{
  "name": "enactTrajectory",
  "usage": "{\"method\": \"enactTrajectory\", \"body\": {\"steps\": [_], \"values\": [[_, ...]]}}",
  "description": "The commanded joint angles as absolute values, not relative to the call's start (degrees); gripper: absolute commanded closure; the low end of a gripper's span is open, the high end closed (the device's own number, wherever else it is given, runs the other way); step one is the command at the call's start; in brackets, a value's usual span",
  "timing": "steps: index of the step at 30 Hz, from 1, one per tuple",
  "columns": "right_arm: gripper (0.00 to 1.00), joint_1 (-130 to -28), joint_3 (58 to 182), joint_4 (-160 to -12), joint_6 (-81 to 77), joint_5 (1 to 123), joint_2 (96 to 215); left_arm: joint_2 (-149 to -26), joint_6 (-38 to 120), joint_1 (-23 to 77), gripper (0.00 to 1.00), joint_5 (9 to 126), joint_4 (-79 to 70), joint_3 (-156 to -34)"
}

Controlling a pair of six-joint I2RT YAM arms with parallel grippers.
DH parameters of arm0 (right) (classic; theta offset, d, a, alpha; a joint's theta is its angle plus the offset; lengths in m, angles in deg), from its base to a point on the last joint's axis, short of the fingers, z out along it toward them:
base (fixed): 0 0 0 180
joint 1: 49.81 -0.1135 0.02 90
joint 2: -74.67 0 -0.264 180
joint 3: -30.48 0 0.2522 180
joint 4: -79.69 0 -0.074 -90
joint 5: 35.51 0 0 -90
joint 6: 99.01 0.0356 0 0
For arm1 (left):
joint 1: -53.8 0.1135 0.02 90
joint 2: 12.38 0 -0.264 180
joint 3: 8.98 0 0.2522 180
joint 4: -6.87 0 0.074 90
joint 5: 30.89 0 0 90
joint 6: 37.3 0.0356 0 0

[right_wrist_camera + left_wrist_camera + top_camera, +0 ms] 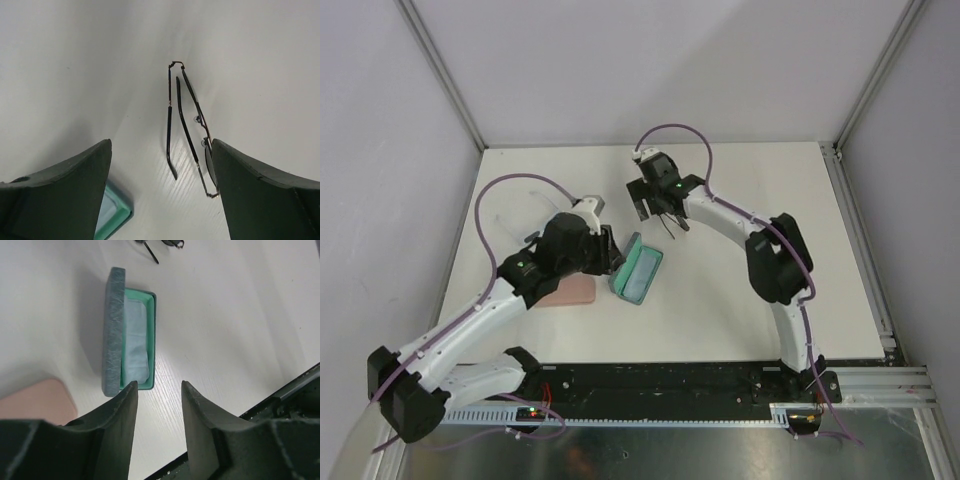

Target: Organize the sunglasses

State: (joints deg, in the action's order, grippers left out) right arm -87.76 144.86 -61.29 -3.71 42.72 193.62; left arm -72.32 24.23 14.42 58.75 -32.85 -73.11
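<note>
Dark-framed sunglasses: flat on bench, 1 o'clock of open grey-blue case.
Right gripper: wide, empty, over them.
Left gripper: narrow gap, empty, beside case.

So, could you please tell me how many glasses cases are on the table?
2. An open teal-lined case lies mid-table; a pink case lies left of it, partly under the left arm. Others may be hidden beneath the arms.
</note>
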Motion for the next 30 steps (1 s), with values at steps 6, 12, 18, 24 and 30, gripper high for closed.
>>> {"method": "enactTrajectory", "body": {"steps": [6, 12, 18, 24, 30], "values": [[0.15, -88.39, 156.63, -52.82, -14.49, 33.93, 203.75, -67.34, 27.12, 20.92, 0.54, 64.18, -35.33, -73.35], [0.17, -88.15, 158.28, -52.26, -15.86, 30.49, 206.49, -67.44, 27.61, 21.95, 0.54, 64.32, -35.39, -72.87], [0.34, -87.7, 157.78, -52.42, -15.91, 32.23, 207.09, -68.16, 27.89, 22.57, 0.54, 64.05, -35.39, -72.77], [0.43, -87.48, 156.49, -52.81, -16.0, 32.85, 207.47, -68.72, 27.87, 23.08, 0.54, 64.44, -35.43, -72.6], [0.53, -87.38, 155.84, -52.99, -15.95, 33.0, 207.96, -68.72, 27.76, 23.43, 0.54, 64.61, -35.44, -71.98]]}}
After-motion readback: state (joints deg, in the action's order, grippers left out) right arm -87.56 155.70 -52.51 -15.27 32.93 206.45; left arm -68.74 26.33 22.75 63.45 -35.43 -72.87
